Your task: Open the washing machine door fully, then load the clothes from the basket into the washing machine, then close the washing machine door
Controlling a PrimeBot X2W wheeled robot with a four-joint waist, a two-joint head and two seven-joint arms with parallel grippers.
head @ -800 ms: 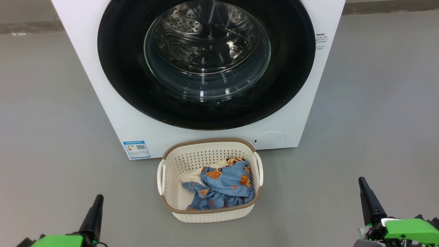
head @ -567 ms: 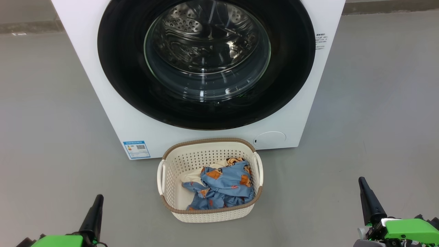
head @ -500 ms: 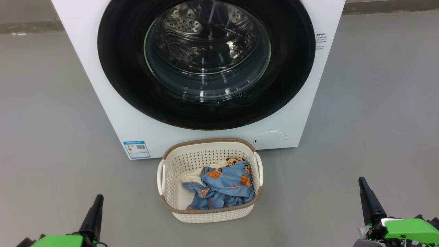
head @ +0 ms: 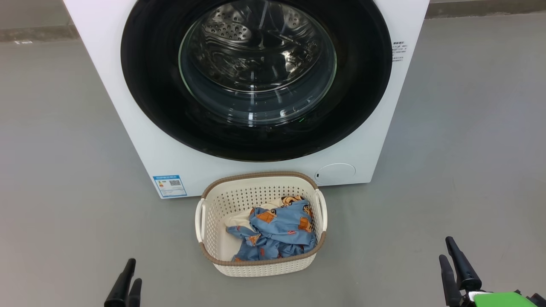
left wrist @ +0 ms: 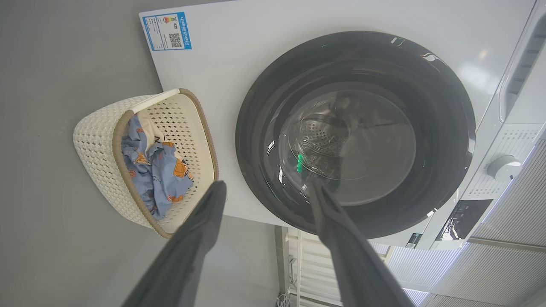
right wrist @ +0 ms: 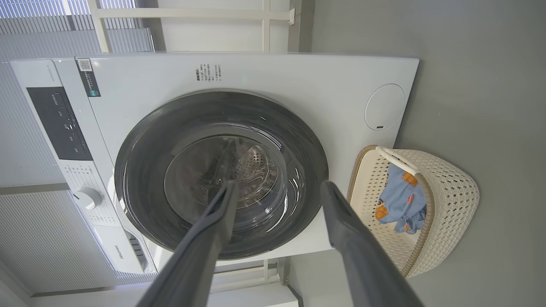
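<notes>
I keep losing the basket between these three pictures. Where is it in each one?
Head view: basket at bottom centre, just in front of the machine.
Left wrist view: basket at middle left, turned sideways in the picture.
Right wrist view: basket at lower right, also sideways.
Shared landmark: the round black door, beside the basket in all three.

From the head: looks down and forward, fairly near, onto the washing machine (head: 367, 145) front and the basket (head: 260, 267); from each wrist: rolled sideways, facing the same door (left wrist: 256, 128) and basket, seemingly from lower down, one from either side.
</notes>
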